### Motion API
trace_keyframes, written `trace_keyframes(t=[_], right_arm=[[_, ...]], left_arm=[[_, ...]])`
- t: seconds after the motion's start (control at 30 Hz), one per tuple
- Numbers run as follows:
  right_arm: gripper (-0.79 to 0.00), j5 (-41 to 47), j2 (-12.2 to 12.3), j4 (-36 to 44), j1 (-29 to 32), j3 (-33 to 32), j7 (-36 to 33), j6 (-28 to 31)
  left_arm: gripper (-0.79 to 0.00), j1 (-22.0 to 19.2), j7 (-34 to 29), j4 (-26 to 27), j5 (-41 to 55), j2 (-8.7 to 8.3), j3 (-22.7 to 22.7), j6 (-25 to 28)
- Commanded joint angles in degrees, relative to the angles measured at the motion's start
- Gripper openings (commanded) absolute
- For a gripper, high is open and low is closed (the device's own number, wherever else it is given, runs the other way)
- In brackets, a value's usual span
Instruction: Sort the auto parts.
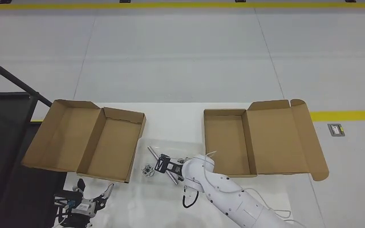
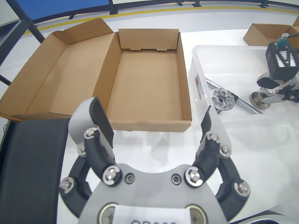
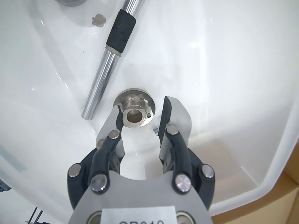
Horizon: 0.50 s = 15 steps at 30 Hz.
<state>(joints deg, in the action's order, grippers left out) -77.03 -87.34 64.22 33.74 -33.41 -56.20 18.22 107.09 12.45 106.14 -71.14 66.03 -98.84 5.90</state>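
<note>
A small flanged metal bushing (image 3: 134, 113) stands on the floor of a clear plastic bin (image 3: 233, 94). My right gripper (image 3: 143, 108) is open and straddles the bushing; one fingertip (image 3: 119, 117) touches its hub, while the other is a little apart. Beside the bushing lies a chrome rod (image 3: 109, 54) with a black band. A cast toothed hub (image 2: 222, 99) rests close to the rod (image 2: 236, 99) in the bin. My left gripper (image 2: 154, 120) hangs open and holds nothing, near the table's front left corner (image 1: 91, 199), in front of the left cardboard box (image 2: 149, 80).
Two open cardboard boxes flank the bin (image 1: 171, 147): the left one (image 1: 111, 145) and the right one (image 1: 228, 142), each with its lid folded outward. A small scrap (image 3: 99, 20) lies on the bin floor. A black frame (image 1: 17, 114) stands at the table's left.
</note>
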Motion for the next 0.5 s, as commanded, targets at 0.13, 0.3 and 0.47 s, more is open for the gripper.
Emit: trace_keyframes(t=[0.13, 0.3, 0.47], right_arm=[[-0.437, 0.76, -0.68, -1.93, -0.47, -0.17, -0.42, 1.38], [-0.493, 1.46, -1.29, -3.43, -0.94, -0.34, -0.56, 2.2], [-0.545, 1.85, -1.79, -4.81, -1.33, -0.53, -0.43, 3.12]], left_arm=[[0.0, 0.0, 0.0, 0.0, 0.0, 0.0, 0.0, 0.0], [0.0, 0.0, 0.0, 0.0, 0.0, 0.0, 0.0, 0.0], [0.0, 0.0, 0.0, 0.0, 0.0, 0.0, 0.0, 0.0]])
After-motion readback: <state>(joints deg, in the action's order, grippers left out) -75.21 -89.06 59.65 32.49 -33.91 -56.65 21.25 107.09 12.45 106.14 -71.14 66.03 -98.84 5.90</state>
